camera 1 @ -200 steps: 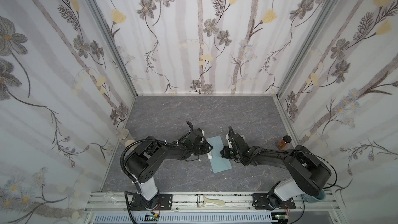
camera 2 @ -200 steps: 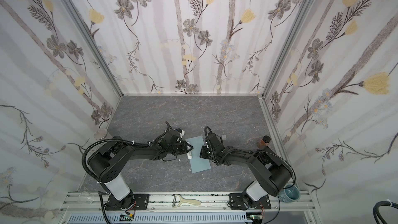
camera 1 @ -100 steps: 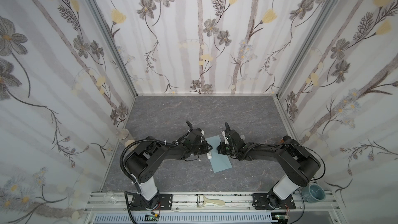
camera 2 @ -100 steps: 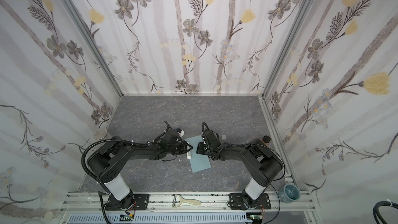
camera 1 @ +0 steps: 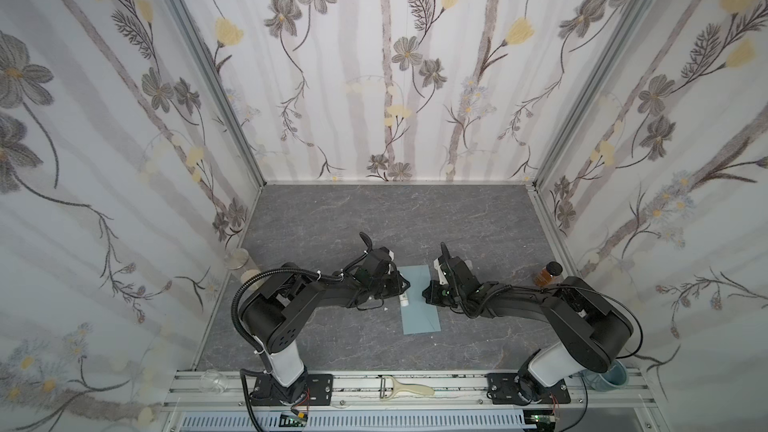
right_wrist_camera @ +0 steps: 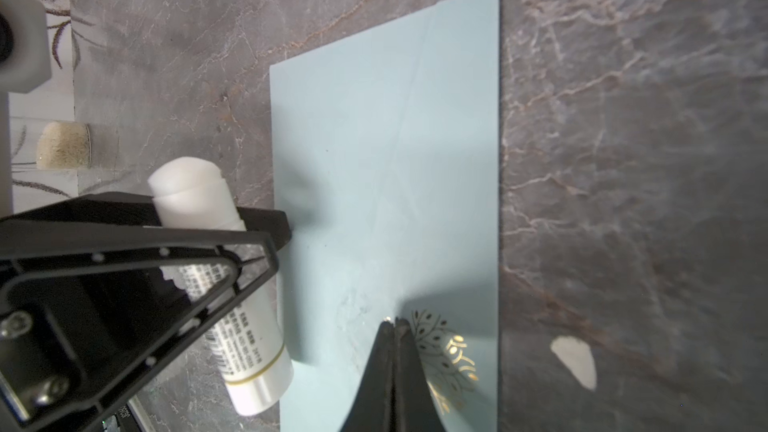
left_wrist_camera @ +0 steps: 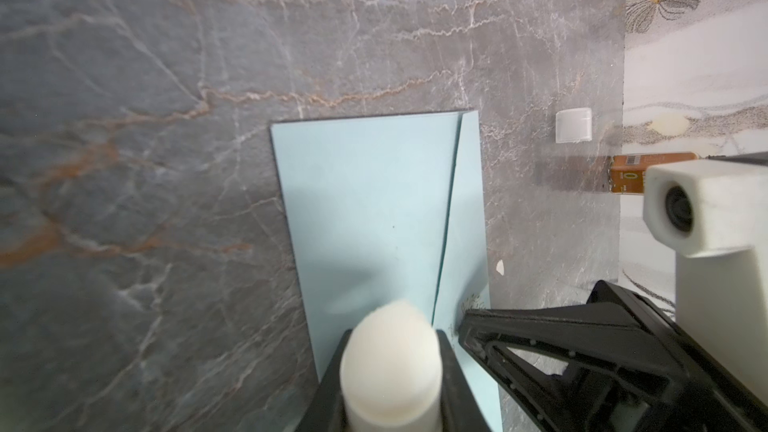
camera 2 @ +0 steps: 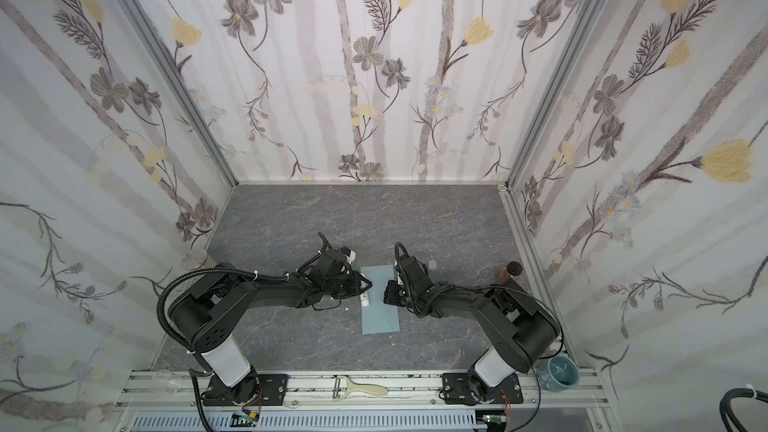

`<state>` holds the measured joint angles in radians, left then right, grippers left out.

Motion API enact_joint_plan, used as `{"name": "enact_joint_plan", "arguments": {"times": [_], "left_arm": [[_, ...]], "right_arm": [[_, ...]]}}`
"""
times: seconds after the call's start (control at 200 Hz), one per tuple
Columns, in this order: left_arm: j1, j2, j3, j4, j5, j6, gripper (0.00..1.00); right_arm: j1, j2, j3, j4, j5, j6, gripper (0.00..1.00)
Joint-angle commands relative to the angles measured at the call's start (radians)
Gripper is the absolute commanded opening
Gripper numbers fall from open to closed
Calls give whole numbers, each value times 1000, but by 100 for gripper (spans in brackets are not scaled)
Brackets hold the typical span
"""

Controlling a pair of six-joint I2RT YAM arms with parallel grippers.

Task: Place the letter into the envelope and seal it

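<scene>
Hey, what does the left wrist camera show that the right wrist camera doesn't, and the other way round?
Only the left wrist view shows a small white plastic cap on the table and a brown-orange labelled bottle by the wall.
Only the right wrist view shows a clear glass jar of beige grains and the printed label on the white glue stick.
Both show the flat blue-grey paper envelope on the grey marbled tabletop, the left gripper clamping the glue stick, and the shut right gripper with its tip at the envelope.

Soft even white light, faint shadows on the envelope, glue stick blurred close up, top views sharp
</scene>
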<state>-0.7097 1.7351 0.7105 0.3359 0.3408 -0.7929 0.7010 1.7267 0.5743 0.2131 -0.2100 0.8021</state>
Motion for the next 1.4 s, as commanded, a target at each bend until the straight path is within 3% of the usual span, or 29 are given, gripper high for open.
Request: {"name": "enact_joint_plan", "arguments": {"times": [0.0, 0.275, 0.914, 1.394], "left_arm": [[0, -2, 7, -28, -15, 3, 0], [-1, 5, 27, -28, -7, 1, 0], [16, 64, 84, -26, -26, 23, 0], [22, -27, 141, -27, -12, 29, 0]], "right_arm": [[4, -19, -1, -18, 10, 6, 0], [21, -61, -3, -55, 15, 6, 0], [-29, 65, 49, 0, 38, -19, 0], [-37, -149, 63, -30, -18, -49, 0]]}}
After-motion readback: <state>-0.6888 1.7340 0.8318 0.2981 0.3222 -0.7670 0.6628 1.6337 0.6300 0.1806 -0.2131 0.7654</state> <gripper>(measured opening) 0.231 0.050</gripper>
